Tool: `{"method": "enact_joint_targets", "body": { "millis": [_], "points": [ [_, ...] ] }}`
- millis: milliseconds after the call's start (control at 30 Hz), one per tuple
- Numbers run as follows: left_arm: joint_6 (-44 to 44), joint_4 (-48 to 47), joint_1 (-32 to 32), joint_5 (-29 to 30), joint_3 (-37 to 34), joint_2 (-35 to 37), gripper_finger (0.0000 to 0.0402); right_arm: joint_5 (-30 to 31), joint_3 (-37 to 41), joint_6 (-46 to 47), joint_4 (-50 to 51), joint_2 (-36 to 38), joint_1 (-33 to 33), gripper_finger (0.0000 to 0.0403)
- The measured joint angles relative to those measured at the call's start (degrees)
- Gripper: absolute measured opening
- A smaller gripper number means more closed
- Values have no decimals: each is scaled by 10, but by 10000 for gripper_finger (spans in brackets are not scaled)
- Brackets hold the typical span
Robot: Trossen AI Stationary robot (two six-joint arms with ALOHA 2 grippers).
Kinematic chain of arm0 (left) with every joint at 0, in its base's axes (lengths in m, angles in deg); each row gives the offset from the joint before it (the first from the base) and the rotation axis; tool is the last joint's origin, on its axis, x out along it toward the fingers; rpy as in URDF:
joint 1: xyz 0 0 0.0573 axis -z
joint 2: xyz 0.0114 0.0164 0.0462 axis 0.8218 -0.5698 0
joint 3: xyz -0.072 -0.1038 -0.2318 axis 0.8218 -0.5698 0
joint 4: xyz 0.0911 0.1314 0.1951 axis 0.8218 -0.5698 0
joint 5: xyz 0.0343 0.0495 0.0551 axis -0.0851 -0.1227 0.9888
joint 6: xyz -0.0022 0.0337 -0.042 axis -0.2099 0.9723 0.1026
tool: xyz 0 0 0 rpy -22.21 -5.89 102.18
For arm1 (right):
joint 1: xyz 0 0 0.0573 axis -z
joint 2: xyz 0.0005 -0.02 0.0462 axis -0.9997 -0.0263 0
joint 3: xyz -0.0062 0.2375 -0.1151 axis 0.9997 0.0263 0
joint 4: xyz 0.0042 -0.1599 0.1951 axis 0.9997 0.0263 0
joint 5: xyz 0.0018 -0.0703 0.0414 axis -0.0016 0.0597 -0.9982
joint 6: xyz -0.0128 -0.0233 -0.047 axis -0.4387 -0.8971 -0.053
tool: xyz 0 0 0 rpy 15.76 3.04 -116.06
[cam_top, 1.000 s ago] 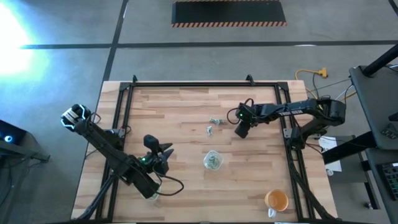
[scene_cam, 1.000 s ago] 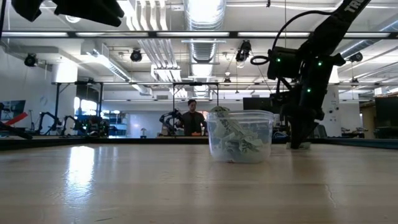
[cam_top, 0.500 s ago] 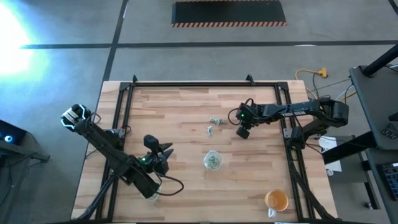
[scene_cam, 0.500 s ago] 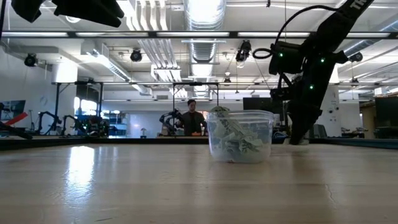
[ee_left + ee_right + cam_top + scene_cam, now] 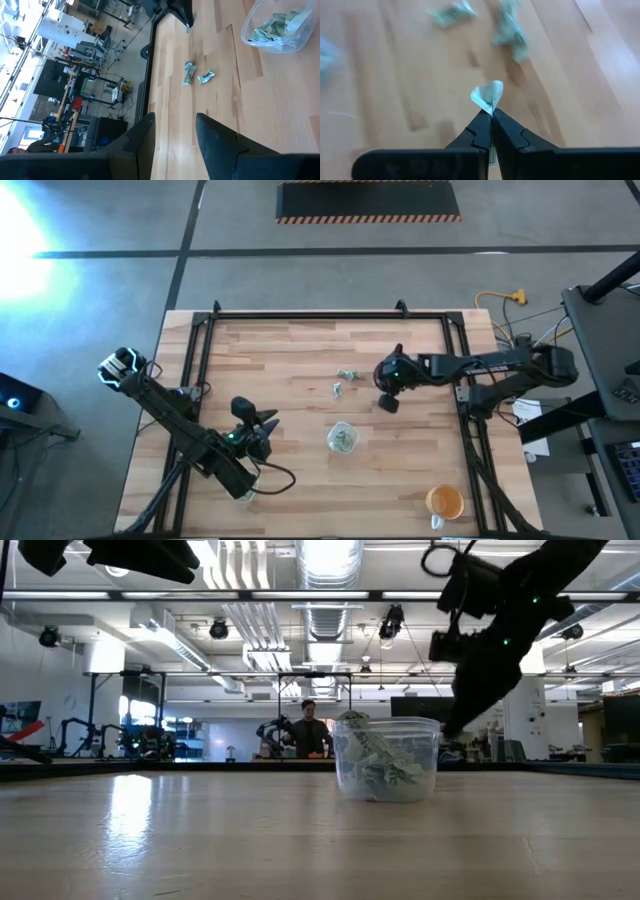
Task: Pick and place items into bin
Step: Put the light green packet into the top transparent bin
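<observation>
Right gripper (image 5: pixel 491 117) lifting one wrapper piece (image 5: pixel 488 96) toward the clear cup (image 5: pixel 342 437).

Its fingers are clenched on the piece, poised above the table (image 5: pixel 300 480) at about two o'clock from the cup; two more wrapper pieces (image 5: pixel 342 381) lie loose near twelve o'clock of it. Judged step: carry. Next it must swing over the cup's mouth and let go. The left gripper (image 5: pixel 172 135) waits parted and empty, at nine o'clock of the cup.
</observation>
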State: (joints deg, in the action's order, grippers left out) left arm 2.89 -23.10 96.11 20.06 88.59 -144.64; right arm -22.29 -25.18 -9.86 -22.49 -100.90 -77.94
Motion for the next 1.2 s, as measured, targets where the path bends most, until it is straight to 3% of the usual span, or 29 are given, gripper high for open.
{"method": "enact_joint_targets", "body": {
  "millis": [400,600,767,1200],
  "points": [
    [0,0,0,0,0,0,125,-117,-1,-65,-154,16,-99,9],
    [0,0,0,0,0,0,125,-122,-1,-80,-195,6,-119,9],
    [0,0,0,0,-1,0,125,-204,-1,-107,-255,-31,-122,9],
    [0,0,0,0,-7,0,125,-224,-101,-122,-197,-166,-122,9]
  ]
}}
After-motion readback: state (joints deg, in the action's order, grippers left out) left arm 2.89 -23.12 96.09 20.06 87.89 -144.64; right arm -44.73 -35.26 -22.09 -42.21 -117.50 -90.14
